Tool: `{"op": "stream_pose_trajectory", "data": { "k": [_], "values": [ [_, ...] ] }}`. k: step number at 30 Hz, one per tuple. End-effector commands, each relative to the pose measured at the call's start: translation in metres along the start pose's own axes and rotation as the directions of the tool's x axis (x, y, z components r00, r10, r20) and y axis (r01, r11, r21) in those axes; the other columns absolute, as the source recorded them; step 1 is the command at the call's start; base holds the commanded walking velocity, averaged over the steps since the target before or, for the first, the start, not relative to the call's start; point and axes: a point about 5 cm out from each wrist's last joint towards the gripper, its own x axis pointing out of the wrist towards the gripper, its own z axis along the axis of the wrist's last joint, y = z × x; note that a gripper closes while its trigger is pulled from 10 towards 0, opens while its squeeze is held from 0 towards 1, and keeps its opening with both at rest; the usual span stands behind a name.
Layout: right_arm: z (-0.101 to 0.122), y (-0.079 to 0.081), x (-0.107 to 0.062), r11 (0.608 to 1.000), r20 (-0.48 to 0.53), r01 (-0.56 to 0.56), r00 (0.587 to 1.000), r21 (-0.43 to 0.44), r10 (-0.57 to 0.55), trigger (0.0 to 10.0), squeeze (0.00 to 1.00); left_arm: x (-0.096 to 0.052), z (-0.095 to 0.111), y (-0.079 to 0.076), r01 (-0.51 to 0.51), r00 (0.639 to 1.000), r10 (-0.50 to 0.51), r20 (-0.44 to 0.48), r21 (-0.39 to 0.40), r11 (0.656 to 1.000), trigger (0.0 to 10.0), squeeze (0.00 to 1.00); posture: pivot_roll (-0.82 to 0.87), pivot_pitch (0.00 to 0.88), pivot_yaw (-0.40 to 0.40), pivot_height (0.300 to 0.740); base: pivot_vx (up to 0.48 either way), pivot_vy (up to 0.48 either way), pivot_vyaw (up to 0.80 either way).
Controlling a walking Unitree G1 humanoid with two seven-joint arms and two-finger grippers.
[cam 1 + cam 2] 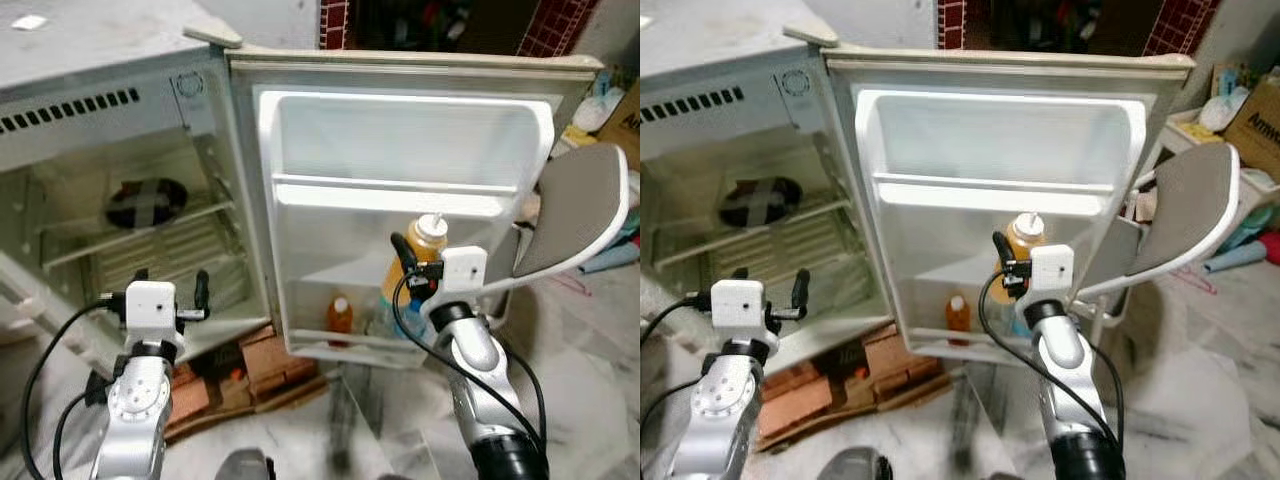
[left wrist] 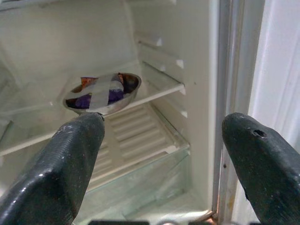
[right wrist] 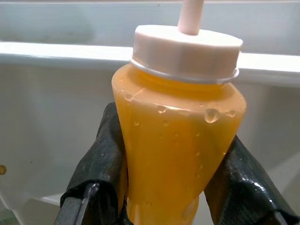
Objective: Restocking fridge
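A small white fridge (image 1: 90, 110) stands open, its door (image 1: 400, 150) swung wide toward me. My right gripper (image 1: 412, 268) is shut on a yellow squeeze bottle (image 1: 424, 255) with a white cap, held upright in front of the door's lower shelf (image 1: 340, 345). In the right wrist view the bottle (image 3: 178, 136) sits between both black fingers (image 3: 101, 159). A small orange bottle (image 1: 339, 315) stands on that lower door shelf. My left gripper (image 1: 170, 290) hangs open before the fridge interior, holding nothing. A metal bowl (image 2: 103, 91) of purple packets rests on the fridge's clear shelf (image 1: 140, 240).
A grey and white chair (image 1: 580, 215) stands right of the door. Bricks and wood (image 1: 260, 365) lie under the fridge front. Boxes and clutter (image 1: 1250, 120) sit at the far right. The floor is pale marble (image 1: 590, 350).
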Motion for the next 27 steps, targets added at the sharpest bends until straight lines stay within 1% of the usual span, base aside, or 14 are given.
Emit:
{"op": "stream_pose_trajectory", "data": {
  "k": [1,8,9,11,14,19,25,27],
  "values": [
    [0.000,-0.003,0.001,1.000,-0.005,0.004,1.000,0.006,-0.004,10.0,0.00,-0.001,0.000,0.000,-0.009,1.000,0.009,-0.006,0.007,1.000,10.0,0.00,0.09,0.004,-0.016,0.740,0.000,0.000,0.00],
    [0.002,0.002,0.003,0.999,0.004,-0.033,0.999,0.027,0.033,10.0,0.00,0.001,-0.001,0.001,-0.035,0.999,0.035,-0.012,0.005,0.999,10.0,0.00,0.09,0.000,-0.021,0.740,0.000,0.000,0.00],
    [0.002,0.003,0.004,0.999,0.003,-0.037,0.999,0.029,0.037,10.0,0.00,0.001,0.000,0.001,-0.046,0.999,0.046,-0.001,0.004,0.999,10.0,0.00,0.09,0.000,-0.022,0.735,0.000,0.000,0.00],
    [0.003,0.003,0.005,0.998,0.006,-0.046,0.999,0.033,0.046,10.0,0.00,0.002,0.002,0.003,-0.074,0.997,0.074,0.014,0.028,0.997,10.0,0.00,0.09,0.000,-0.024,0.720,0.000,0.000,0.00],
    [0.003,0.005,0.005,0.998,0.007,-0.053,0.999,0.034,0.053,10.0,0.00,0.001,0.002,0.004,-0.086,0.996,0.086,0.013,0.025,0.996,10.0,0.00,0.09,0.000,-0.024,0.700,0.000,0.000,0.00],
    [0.003,0.007,0.006,0.997,0.006,-0.064,0.998,0.037,0.064,10.0,0.00,0.001,0.002,0.005,-0.092,0.996,0.092,0.011,0.027,0.995,10.0,0.00,0.09,0.002,-0.023,0.675,0.000,0.000,0.00],
    [0.003,0.009,0.006,0.996,0.007,-0.075,0.997,0.042,0.075,10.0,0.00,0.000,0.003,0.005,-0.107,0.994,0.106,0.015,0.039,0.994,10.0,0.00,0.09,0.009,-0.023,0.625,0.000,0.000,0.00],
    [0.003,0.009,0.006,0.996,0.007,-0.075,0.997,0.042,0.075,10.0,0.00,0.000,0.003,0.005,-0.107,0.994,0.107,0.015,0.040,0.993,10.0,0.00,0.09,0.009,-0.023,0.620,0.000,0.000,0.00]
  ]
}}
